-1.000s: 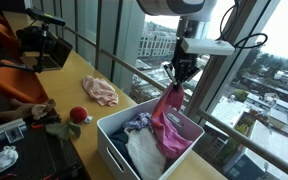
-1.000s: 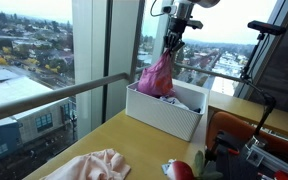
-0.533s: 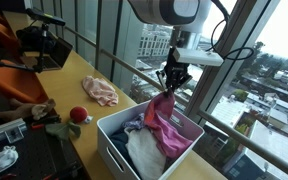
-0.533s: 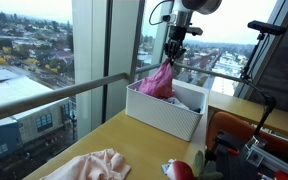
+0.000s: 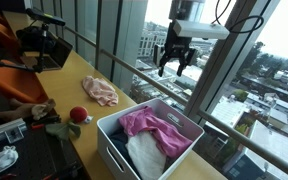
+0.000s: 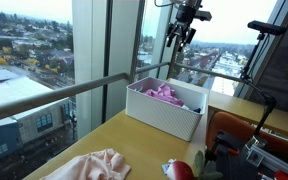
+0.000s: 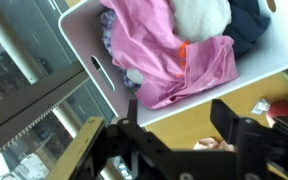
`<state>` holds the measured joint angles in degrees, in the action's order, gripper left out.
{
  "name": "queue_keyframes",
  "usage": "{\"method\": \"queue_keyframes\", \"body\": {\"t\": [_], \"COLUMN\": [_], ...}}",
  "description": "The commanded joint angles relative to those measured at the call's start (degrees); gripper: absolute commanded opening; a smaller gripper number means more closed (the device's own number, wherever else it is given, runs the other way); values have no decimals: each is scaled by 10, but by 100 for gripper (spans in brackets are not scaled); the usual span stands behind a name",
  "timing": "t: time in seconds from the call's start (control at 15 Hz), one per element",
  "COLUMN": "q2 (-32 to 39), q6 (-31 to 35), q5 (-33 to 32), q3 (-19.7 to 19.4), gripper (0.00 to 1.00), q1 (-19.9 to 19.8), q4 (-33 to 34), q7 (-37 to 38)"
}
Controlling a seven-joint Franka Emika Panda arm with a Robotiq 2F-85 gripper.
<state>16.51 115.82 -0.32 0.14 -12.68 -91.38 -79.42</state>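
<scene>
Tall windows with a city beyond them backed the wooden table (image 5: 72, 72) in an exterior view. Near its near end stood a white bin (image 5: 112, 126), and a pink garment (image 5: 152, 126) lay spread across the top of the other clothes inside it. The hand (image 5: 175, 68) hung well above the bin with its fingers spread wide and nothing between them. A peach cloth (image 5: 101, 92) and a red ball (image 5: 77, 115) lay on the table, apart from the bin.

From the opposite side, in an exterior view, the hand (image 6: 180, 38) again stood open and empty, high over the white bin (image 6: 162, 113). The pink garment (image 6: 165, 93) showed just above the rim. The peach cloth (image 6: 84, 165) lay in the foreground on the table (image 6: 134, 145).

Looking straight down, the wrist view showed the white bin (image 7: 82, 50) beyond the tips of the two dark fingers (image 7: 134, 140) of the hand (image 7: 180, 118). The pink garment (image 7: 174, 55) rested inside, draped partly over a white garment (image 7: 200, 15).
</scene>
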Motion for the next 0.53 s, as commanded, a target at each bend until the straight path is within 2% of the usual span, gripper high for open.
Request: {"method": "queue_keyframes", "body": {"t": [0.0,0.27,0.47], "q2": [-37,-35,-10], "q6": [4,20,35], "q5": [45,67,62], "q3": [11,38,70], "gripper": [100,100,100], "q1": [24,84,138], "q4": [-37,-67,-72], "q7": [-9,34,99]}}
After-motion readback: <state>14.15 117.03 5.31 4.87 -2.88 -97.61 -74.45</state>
